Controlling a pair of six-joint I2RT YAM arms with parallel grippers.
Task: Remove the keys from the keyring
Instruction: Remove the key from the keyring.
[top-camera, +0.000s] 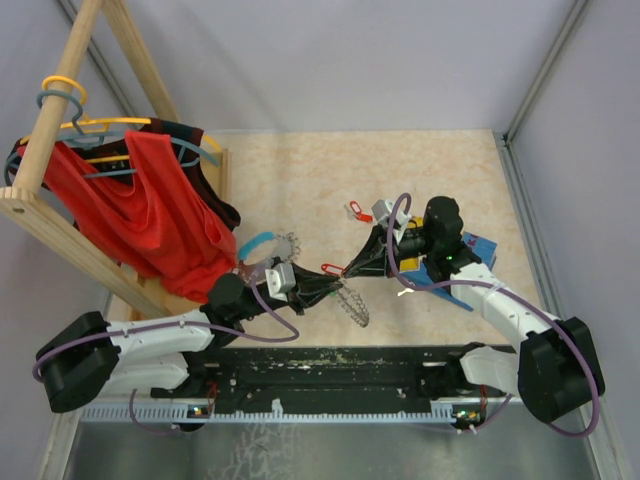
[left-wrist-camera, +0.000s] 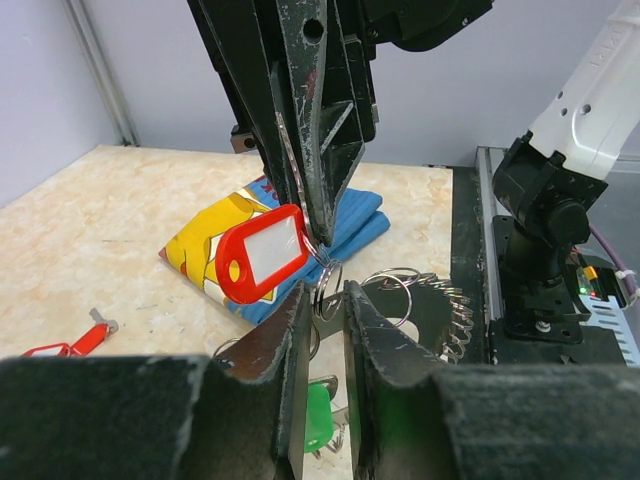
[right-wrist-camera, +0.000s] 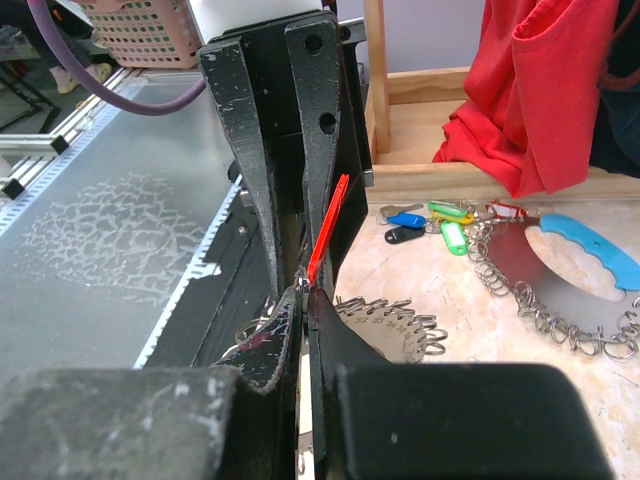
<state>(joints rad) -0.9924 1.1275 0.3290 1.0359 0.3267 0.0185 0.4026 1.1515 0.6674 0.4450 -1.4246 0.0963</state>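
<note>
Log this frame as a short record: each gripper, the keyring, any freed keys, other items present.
left gripper: closed on a loop of the keyring
right gripper: shut on the red-tagged key, which is attached to that loop
freed key: one red key lying apart on the table
other: second ring with blue handle; folded cloth; red garment on wooden rack

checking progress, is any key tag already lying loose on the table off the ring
Yes, a red tag with its key lies by itself on the table, well apart from the keyring.
</note>
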